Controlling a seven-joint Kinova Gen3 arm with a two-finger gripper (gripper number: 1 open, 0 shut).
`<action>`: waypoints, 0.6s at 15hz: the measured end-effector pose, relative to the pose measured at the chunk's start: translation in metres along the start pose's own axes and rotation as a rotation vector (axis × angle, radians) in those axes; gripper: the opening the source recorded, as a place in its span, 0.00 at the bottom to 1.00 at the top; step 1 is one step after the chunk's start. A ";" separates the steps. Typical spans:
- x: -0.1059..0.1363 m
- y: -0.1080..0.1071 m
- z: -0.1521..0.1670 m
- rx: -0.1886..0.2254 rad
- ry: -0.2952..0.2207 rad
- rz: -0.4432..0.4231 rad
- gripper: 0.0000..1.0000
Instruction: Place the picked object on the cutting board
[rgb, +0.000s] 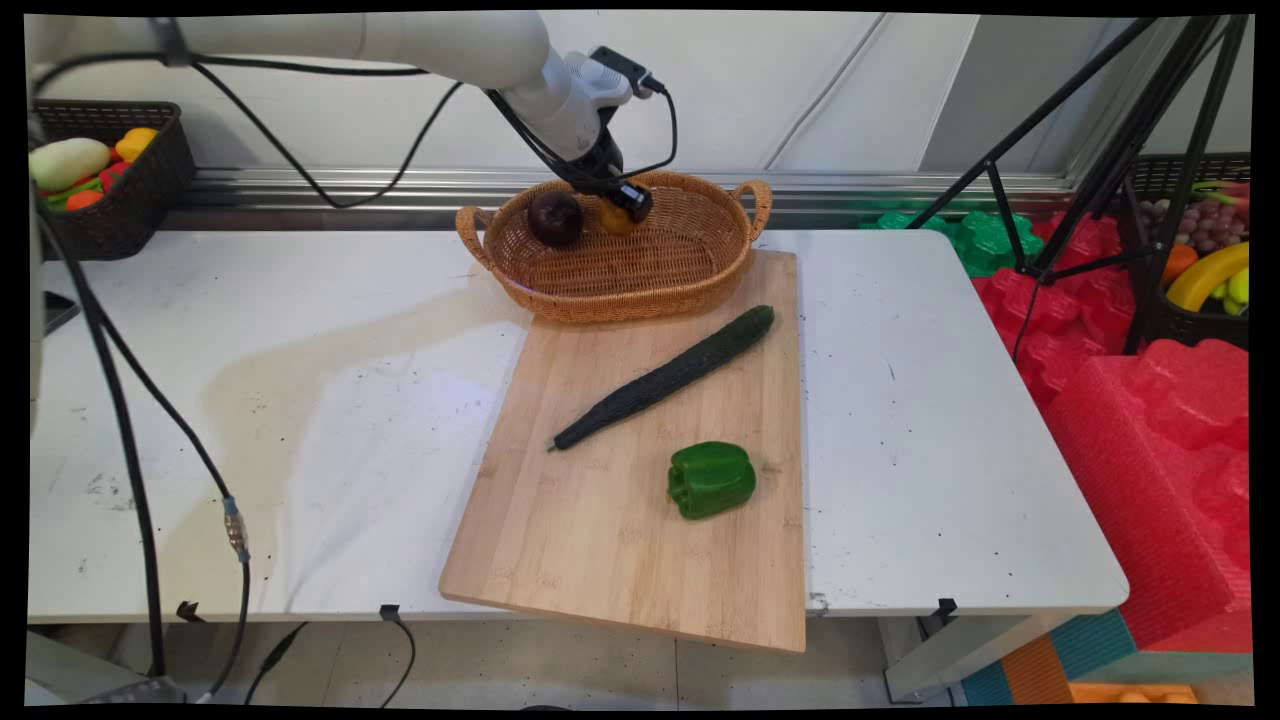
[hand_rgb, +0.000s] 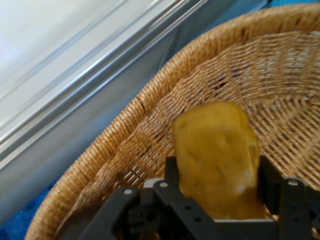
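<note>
My gripper (rgb: 632, 200) reaches down into the wicker basket (rgb: 620, 305) at the back of the table and is shut on a yellow-brown lumpy fruit (rgb: 614, 220). In the hand view the yellow fruit (hand_rgb: 217, 160) sits between the two fingers (hand_rgb: 172, 172), just above the woven basket wall (hand_rgb: 150, 100), close to the back rim. A dark purple round fruit (rgb: 555, 218) lies in the basket just left of the gripper. In front of the basket, a long dark cucumber (rgb: 668, 376) and a green bell pepper (rgb: 711, 479) lie on a wooden cutting board (rgb: 600, 560).
A dark basket of vegetables (rgb: 130, 205) stands at the table's back left. Black cables (rgb: 130, 440) hang down the left side. A black tripod (rgb: 1080, 180), red foam blocks (rgb: 1150, 420) and another fruit basket (rgb: 1200, 280) stand beyond the right table edge.
</note>
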 end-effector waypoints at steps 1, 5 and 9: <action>-0.002 0.002 -0.010 0.003 0.012 0.006 0.00; -0.017 0.010 -0.062 0.012 0.064 0.036 0.00; -0.039 0.023 -0.110 0.000 0.090 0.072 0.00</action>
